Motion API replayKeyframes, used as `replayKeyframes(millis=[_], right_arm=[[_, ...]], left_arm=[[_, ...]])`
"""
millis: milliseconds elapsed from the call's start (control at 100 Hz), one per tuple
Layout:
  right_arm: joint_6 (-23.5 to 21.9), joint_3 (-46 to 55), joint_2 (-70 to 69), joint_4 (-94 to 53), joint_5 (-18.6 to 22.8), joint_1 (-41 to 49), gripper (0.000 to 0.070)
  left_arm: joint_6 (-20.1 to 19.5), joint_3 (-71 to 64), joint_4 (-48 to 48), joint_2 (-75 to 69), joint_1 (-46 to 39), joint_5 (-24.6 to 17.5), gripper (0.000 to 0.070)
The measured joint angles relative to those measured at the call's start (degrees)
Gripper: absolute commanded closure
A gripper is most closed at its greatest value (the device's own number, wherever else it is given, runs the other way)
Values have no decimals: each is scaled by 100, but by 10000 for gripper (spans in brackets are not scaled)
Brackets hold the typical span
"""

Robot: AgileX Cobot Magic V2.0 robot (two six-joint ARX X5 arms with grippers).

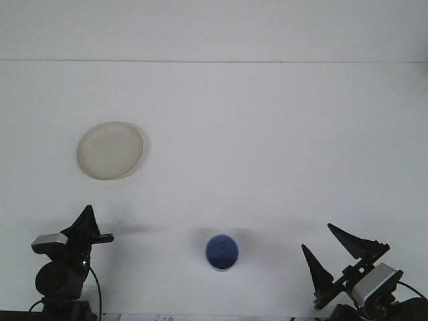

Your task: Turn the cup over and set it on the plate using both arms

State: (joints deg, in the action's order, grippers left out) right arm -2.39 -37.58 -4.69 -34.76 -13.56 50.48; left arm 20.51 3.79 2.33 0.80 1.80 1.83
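Cup sits upright, mouth up, near table front edge, between both arms, untouched. Plate well apart at back-left. Right gripper spread wide, holding nothing. Left gripper: finger state unclear.

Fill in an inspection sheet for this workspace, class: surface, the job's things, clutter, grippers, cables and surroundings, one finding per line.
Surface: white table, plain and flat, bare apart from the job's things.
Job's things: blue cup stands mouth up near the front edge; cream plate lies apart, further back on the left, with nothing on it.
Clutter: nothing seen.
Grippers: left gripper sits low at the front left corner, fingers unclear; right gripper sits at the front right, open and holding nothing. Neither touches the cup.
Cables: a dark cable hangs by the left arm's base.
Surroundings: a pale wall behind the table.
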Motion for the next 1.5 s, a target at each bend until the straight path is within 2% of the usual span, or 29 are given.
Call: replayKeyframes(millis=[150, 240, 430, 500, 600, 740, 870, 990, 1080, 1140, 1400, 1500], right_arm=[[0, 0, 0, -98, -2, 0, 213], [2, 0, 0, -98, 0, 0, 213], [0, 0, 0, -116, 0, 0, 213], [2, 0, 0, -155, 0, 0, 213], [2, 0, 0, -201, -22, 0, 213], [2, 0, 0, -254, -170, 0, 213], [7, 0, 0, -350, -170, 4, 213], [7, 0, 0, -354, -170, 4, 214], [7, 0, 0, -358, -170, 4, 213], [7, 0, 0, -374, -168, 4, 213], [7, 0, 0, -420, -170, 4, 214], [7, 0, 0, -422, -170, 4, 213]], left_arm=[[192, 1167, -289, 483, 9, -234, 685], [146, 2085, -739, 1088, 11, -772, 659], [-330, 3869, -1967, 2868, 240, -2575, 284], [-492, 4494, -2533, 3519, 450, -2997, 235], [-752, 5257, -3292, 4358, 916, -3329, 235], [-1099, 5987, -3993, 5302, 1886, -3359, 235], [-1279, 6439, -4262, 6013, 2907, -3296, 234], [-1381, 6618, -4308, 6673, 3738, -2824, 226], [-1403, 6625, -4315, 7145, 4203, -2575, 176], [-1423, 6625, -4310, 7423, 4424, -2496, 153], [-1517, 6625, -4107, 8321, 4924, -1714, 156], [-1561, 6625, -4015, 8494, 4981, -1652, 156]])
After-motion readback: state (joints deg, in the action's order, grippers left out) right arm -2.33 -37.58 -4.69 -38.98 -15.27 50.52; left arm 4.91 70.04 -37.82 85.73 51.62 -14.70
